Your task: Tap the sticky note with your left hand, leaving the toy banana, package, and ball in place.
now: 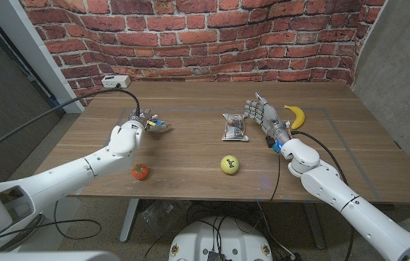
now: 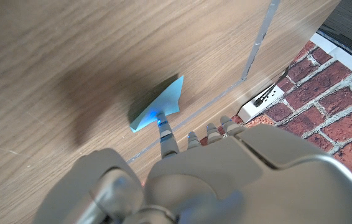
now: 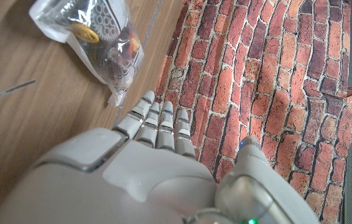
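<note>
Your left robot hand has one extended fingertip on the blue sticky note, other fingers open, holding nothing. The note lies on the worktop, left side. Your right robot hand stands open between package and toy banana.

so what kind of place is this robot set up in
Probably an indoor lab or test room, not a home: a plain wooden table pushed against a red brick wall, a white power strip with a black cable at the back edge, and small test objects like a yellow tennis ball.
</note>
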You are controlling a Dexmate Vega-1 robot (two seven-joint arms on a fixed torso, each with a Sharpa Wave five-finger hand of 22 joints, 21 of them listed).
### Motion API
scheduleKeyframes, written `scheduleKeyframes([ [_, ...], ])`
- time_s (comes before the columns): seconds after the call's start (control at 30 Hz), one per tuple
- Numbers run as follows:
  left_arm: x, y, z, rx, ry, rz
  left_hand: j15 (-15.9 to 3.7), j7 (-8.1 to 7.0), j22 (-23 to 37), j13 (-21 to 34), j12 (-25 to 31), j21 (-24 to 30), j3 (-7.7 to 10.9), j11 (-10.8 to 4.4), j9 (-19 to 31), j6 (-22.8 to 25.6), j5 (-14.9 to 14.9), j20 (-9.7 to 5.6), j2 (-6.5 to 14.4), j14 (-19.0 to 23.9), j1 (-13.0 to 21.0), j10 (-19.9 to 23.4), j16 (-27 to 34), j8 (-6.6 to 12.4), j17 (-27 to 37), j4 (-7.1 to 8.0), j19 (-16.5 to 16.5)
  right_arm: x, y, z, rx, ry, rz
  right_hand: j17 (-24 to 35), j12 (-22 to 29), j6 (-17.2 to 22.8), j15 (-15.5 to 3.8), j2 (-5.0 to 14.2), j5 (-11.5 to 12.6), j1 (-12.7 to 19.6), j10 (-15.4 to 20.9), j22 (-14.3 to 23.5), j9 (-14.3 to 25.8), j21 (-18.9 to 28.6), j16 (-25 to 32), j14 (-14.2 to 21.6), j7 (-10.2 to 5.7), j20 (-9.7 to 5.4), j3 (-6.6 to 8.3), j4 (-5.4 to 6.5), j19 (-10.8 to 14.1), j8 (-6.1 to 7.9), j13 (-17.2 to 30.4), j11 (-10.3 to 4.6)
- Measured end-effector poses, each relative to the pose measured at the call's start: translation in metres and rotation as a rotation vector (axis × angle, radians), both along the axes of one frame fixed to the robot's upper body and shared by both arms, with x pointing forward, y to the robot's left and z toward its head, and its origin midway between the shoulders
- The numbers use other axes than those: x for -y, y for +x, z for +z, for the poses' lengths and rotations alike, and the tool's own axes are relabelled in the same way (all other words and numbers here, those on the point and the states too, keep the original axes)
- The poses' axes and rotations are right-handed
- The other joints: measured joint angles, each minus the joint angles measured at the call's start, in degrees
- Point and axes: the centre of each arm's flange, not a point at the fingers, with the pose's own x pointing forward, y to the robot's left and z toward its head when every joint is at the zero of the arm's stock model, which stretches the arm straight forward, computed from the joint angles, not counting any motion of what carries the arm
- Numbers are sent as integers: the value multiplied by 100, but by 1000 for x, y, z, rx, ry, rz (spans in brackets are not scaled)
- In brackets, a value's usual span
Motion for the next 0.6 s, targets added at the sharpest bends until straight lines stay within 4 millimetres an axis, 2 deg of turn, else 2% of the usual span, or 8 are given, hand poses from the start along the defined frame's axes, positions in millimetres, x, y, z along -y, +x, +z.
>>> scheduleKeyframes([
  [0.43, 1, 3, -3, -9, 5, 3, 0, 10, 0, 0, 0, 0, 0, 0, 2, -10, 0, 0, 0, 0, 0, 0, 0, -2, 0, 0, 0, 1, 0, 1, 0, 2, 1, 0, 0, 0, 0, 0, 0, 0, 0, 0, 0, 0, 0, 0, 0, 0, 0, 0, 0, 0, 0, 0],
  [0.6, -5, 3, -4, -14, 3, 20, 0, 9, 0, 0, 0, 0, 0, 0, 2, -11, 0, 0, 0, 0, 0, 0, 0, -3, 0, 0, 0, 1, 0, 0, -3, 2, 1, 0, 0, 0, 0, 0, 0, 0, 0, 0, 0, 0, 0, 0, 0, 0, 0, 0, 0, 0, 0, 0],
])
